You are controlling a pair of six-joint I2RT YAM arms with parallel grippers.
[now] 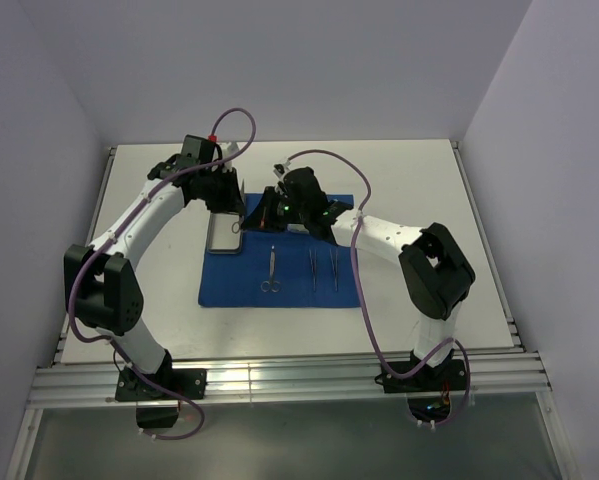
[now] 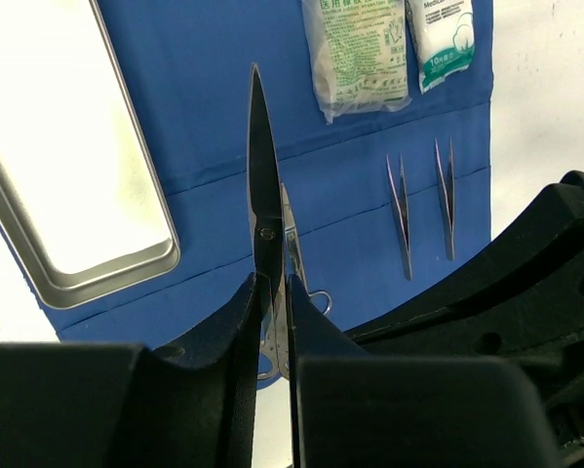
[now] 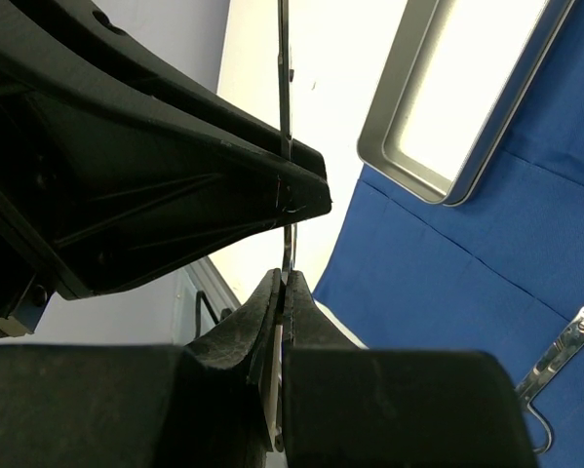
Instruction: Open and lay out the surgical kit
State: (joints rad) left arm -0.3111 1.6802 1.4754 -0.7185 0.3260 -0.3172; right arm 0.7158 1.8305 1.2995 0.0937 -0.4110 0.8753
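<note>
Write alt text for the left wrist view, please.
The left gripper pinches a pair of scissors, blades pointing away over the blue cloth. Beyond lie a second pair, two tweezers, two packets and a steel tray.

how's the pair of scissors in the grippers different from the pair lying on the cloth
The held scissors are up off the cloth, pinched in the jaws of the left gripper and the right gripper; the lying scissors rest flat on the blue cloth, untouched. The held scissors are by the tray; the lying scissors sit nearer the arms' bases, beside the tweezers. Both are steel with blades closed.
</note>
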